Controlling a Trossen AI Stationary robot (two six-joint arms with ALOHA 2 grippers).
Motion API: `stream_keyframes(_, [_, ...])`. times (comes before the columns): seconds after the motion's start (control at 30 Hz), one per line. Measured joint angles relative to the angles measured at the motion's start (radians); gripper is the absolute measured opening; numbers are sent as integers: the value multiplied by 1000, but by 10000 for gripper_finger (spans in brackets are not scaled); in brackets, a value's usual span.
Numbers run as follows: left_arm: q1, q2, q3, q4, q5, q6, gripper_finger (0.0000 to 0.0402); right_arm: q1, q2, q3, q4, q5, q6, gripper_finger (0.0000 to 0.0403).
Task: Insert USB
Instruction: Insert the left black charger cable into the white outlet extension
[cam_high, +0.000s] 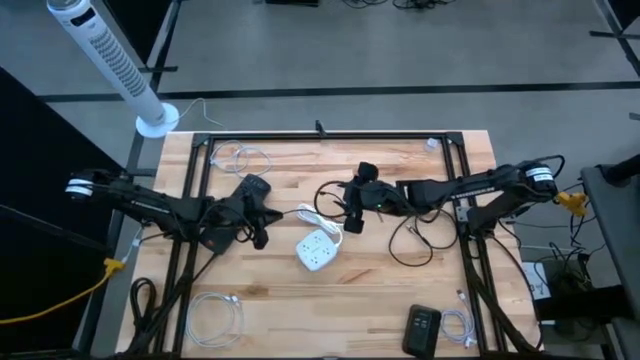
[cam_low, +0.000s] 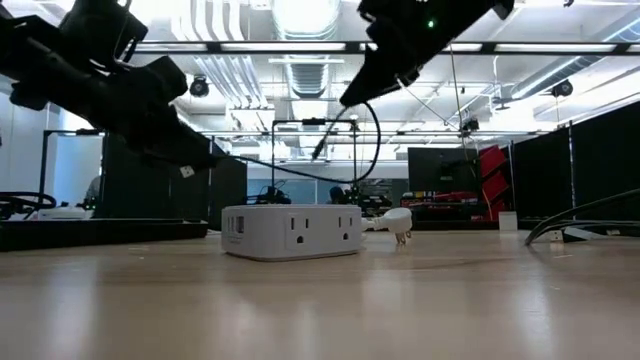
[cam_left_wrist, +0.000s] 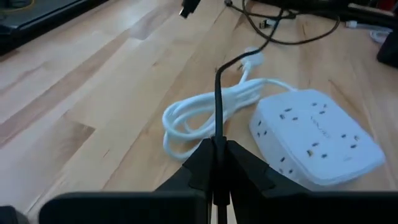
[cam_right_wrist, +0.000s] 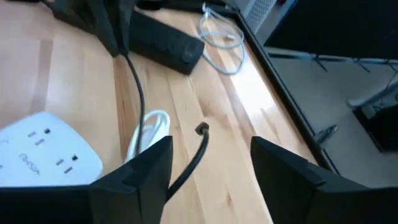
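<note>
- Near table centre, high view: white power strip (cam_high: 317, 250) flat on the wooden table (cam_high: 330, 310), its white cord (cam_high: 322, 222) looped just beside it toward the far edge.
- Left of the strip: left gripper (cam_high: 262, 228), raised off the table, fingers (cam_left_wrist: 242, 168) closed together on a thin black cable (cam_left_wrist: 219, 102); clamp seen plainly in the left wrist view, cable running from the fingertips out over the white cord loops.
- Right of the cord: right gripper (cam_high: 352, 210), also raised, fingers (cam_right_wrist: 146, 168) spread apart; black cable passing loosely between them, no grip visible.
- USB plug (cam_right_wrist: 202, 129): small dark connector at the cable's free end, hanging in the air beyond the right fingers, above bare wood and apart from the strip; shown in the right wrist view.
- Low view: strip's side face with two outlets (cam_low: 292, 232), white wall plug (cam_low: 398, 222) lying behind it, both arms above table level with black cable arcing between them.
- Left wrist view: strip's top face, several rows of sockets (cam_left_wrist: 314, 140).
- Right wrist view: black remote-like bar (cam_right_wrist: 165, 42) and coiled pale cable (cam_right_wrist: 221, 34) by the table's edge.
- High view only: white tower fan (cam_high: 110, 60) on the floor beyond the far left corner; black handset (cam_high: 422, 327) near the front edge.
</note>
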Motion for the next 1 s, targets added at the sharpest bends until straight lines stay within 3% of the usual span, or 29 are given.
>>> stream_keyframes(0.13, [0,-16,2,4,45,26,20,-3,42,-2,-46,24,-7,217])
stream_keyframes(0.47, [2,-130,11,-126,44,64,20,5,90,22,-175,26,90,250])
stream_keyframes(0.7, [2,-154,14,-137,37,75,20,15,85,139,-397,28,221,275])
stream_keyframes(0.83, [10,-124,23,-94,11,106,20,37,87,185,-381,15,266,285])
stream_keyframes(1.0, [36,-63,80,-103,-70,114,20,42,98,195,-214,11,203,294])
